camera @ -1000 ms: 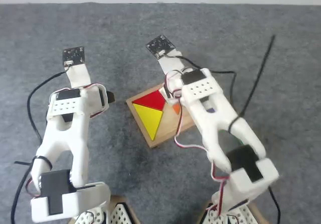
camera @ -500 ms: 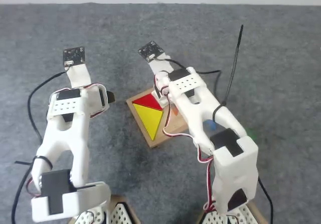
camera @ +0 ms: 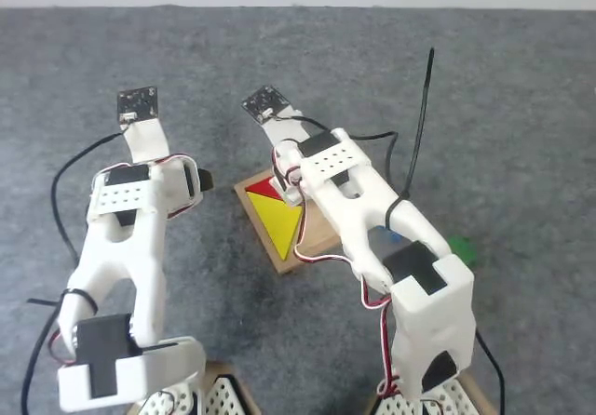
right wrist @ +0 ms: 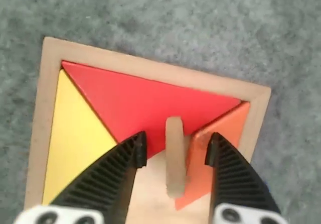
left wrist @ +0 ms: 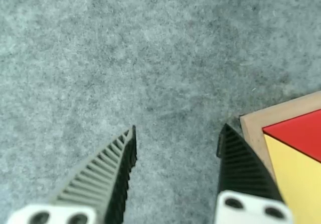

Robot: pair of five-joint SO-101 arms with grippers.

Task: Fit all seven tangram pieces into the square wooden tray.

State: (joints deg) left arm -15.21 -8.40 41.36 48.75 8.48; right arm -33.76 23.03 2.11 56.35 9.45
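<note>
Here: tan piece point(right wrist: 174, 176) inside spread right pincer point(right wrist: 175, 141) (no contact).

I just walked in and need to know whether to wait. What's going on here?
The right gripper hangs open over the wooden tray, which holds a red triangle, a yellow triangle and an orange piece. A pale narrow piece sits between its fingers, untouched. The left gripper is open above the carpet beside the tray's corner. A green piece lies outside the tray, so the puzzle is unfinished.
</note>
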